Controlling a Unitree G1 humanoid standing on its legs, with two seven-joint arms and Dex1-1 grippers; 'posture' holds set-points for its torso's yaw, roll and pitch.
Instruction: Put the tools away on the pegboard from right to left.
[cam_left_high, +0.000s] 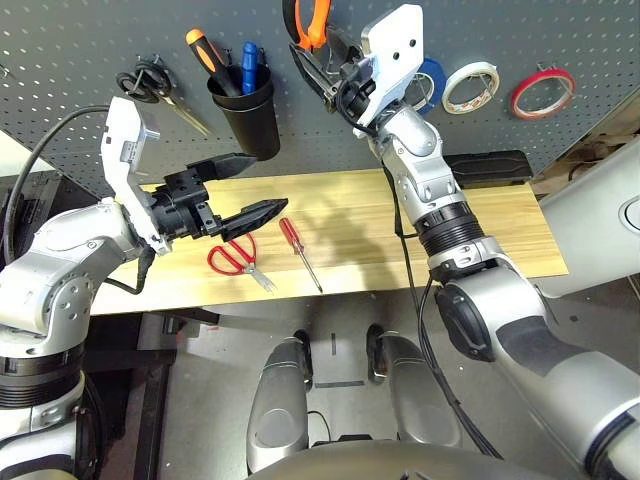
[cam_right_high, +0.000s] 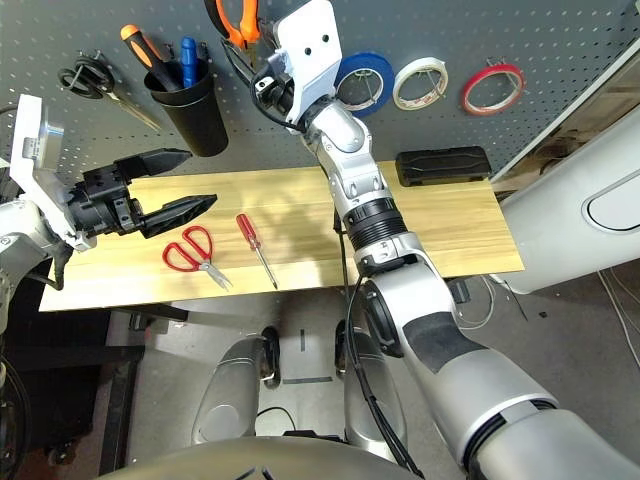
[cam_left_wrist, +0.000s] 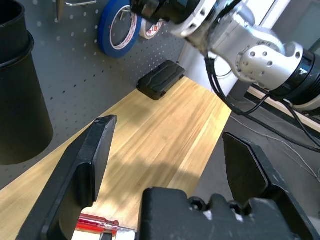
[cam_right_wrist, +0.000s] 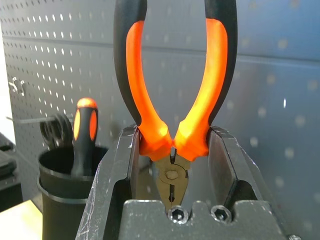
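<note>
My right gripper (cam_right_wrist: 172, 150) is raised to the pegboard (cam_left_high: 80, 50) and shut on the orange-and-black pliers (cam_right_wrist: 135, 75), gripping near their joint with the handles pointing up (cam_left_high: 305, 22). The thin red tape ring (cam_left_high: 542, 92) hangs at the board's far right. On the wooden table (cam_left_high: 480, 225) lie the red-handled scissors (cam_left_high: 235, 257) and, just to their right, the small red screwdriver (cam_left_high: 298, 250). My left gripper (cam_left_high: 272, 182) hovers open above the scissors, nothing between its fingers.
A blue tape roll (cam_left_high: 430, 85) and a white one (cam_left_high: 470, 87) hang left of the red ring. A black cup (cam_left_high: 248, 112) with an orange-black screwdriver hangs on the board, black-handled scissors (cam_left_high: 150, 85) to its left. A black box (cam_left_high: 490, 165) rests at the table's back right.
</note>
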